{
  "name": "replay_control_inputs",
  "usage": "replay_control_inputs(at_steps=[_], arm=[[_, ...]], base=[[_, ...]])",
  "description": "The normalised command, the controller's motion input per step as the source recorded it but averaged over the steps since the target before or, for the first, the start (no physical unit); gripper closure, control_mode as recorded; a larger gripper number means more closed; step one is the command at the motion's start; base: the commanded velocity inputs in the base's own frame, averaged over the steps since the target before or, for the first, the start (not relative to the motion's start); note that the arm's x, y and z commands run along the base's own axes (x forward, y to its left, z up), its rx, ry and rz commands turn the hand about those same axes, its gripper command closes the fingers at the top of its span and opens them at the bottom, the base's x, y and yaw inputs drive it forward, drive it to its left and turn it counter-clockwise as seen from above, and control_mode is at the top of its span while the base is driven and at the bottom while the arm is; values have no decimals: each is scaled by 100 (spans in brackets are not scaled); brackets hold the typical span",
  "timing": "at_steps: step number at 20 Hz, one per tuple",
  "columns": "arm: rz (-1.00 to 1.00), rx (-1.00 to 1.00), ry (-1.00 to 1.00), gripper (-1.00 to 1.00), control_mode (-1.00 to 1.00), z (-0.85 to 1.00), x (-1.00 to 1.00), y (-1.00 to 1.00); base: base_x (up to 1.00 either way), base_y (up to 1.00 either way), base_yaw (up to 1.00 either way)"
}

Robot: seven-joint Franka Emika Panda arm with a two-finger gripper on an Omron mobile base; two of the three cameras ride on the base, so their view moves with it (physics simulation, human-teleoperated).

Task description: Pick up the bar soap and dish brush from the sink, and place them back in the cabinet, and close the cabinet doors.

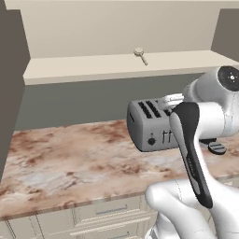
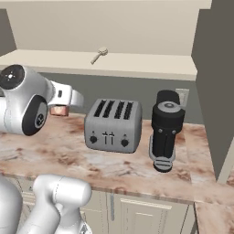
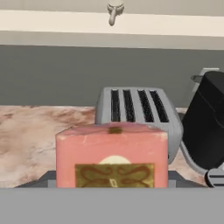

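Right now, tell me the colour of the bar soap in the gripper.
Pinkish-red, with a gold patterned label; the bar soap shows best in the hand view.

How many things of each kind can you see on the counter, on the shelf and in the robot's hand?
Toaster: 1, on the counter.
Black coffee machine: 1, on the counter.
Dish brush: 1, on the cabinet shelf.
Bar soap: 1, in the gripper.
Total: 4
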Motion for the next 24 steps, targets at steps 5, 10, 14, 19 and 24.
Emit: replay_control_inputs(at_steps=[5, 10, 14, 19, 24], arm=[[0, 0, -19, 100, -100, 47, 0, 15], [0, 0, -18, 100, -100, 46, 1, 11], [0, 0, -14, 100, -100, 34, 14, 10], [0, 0, -12, 100, -100, 28, 14, 4], [0, 0, -11, 100, -100, 24, 25, 5]], base=[[0, 0, 0], [0, 0, 0], [0, 0, 0], [0, 0, 0], [0, 0, 0]])
